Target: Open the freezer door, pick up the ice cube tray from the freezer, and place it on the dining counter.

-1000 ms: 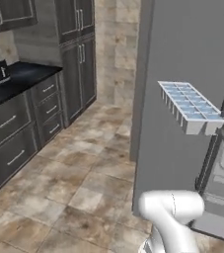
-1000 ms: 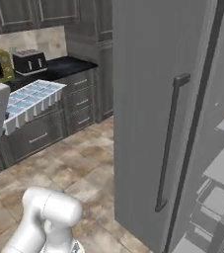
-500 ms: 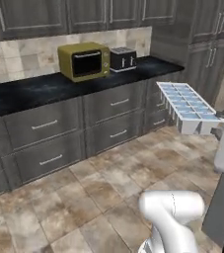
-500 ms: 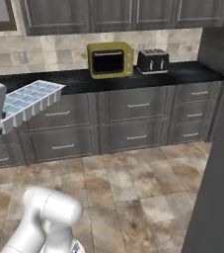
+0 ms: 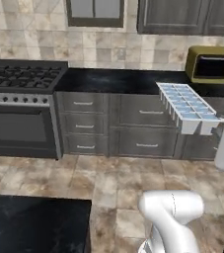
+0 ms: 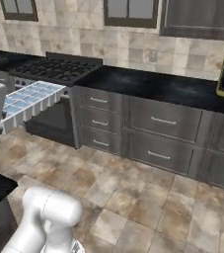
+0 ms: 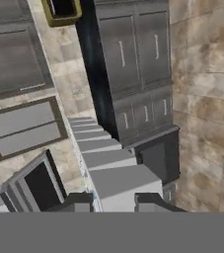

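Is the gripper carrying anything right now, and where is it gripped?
Yes: the gripper is shut on the ice cube tray, clamped at one short end, the tray jutting out in mid-air.

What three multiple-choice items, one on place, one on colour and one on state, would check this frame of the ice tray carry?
1. Where is the ice cube tray?
A. held up in the air above the floor
B. lying on the black countertop
C. on a freezer shelf

2. What colour is the microwave?
A. red
B. olive yellow
C. white

3. How is the gripper?
A. wide open, holding nothing
B. shut on the ice cube tray
C. shut on a drawer handle

Key: 1 A, both base views show the tray aloft in front of the cabinets; 2 B, its casing is olive yellow; 3 B, in the hand view the fingertips close on the tray's end.
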Robot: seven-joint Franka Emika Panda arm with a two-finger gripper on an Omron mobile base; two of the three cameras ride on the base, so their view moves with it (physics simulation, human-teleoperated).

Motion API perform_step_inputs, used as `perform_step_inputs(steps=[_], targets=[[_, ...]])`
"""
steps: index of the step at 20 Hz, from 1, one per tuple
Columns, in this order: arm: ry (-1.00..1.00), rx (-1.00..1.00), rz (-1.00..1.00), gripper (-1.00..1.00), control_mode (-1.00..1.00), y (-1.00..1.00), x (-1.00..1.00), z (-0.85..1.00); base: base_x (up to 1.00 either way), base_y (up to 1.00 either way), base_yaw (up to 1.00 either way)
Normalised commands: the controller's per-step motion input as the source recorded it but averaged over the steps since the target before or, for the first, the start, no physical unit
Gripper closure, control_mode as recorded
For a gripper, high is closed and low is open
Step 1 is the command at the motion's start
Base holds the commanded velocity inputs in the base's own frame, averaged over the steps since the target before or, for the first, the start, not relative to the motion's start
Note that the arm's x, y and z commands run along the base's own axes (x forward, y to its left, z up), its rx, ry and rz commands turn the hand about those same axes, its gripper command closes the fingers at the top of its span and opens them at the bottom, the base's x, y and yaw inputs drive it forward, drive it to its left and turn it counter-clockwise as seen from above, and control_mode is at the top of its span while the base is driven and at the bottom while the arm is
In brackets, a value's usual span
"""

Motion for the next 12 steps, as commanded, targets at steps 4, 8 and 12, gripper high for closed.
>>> perform_step_inputs(steps=[4, 8, 12], targets=[[0.0, 0.0, 0.0, 1.0, 1.0, 0.0, 0.0, 0.0, 0.0, -0.04, 0.95], [0.0, 0.0, 0.0, 1.0, 1.0, 0.0, 0.0, 0.0, 0.0, -0.21, 0.9], [0.0, 0.0, 0.0, 1.0, 1.0, 0.0, 0.0, 0.0, 0.0, -0.12, 0.87]])
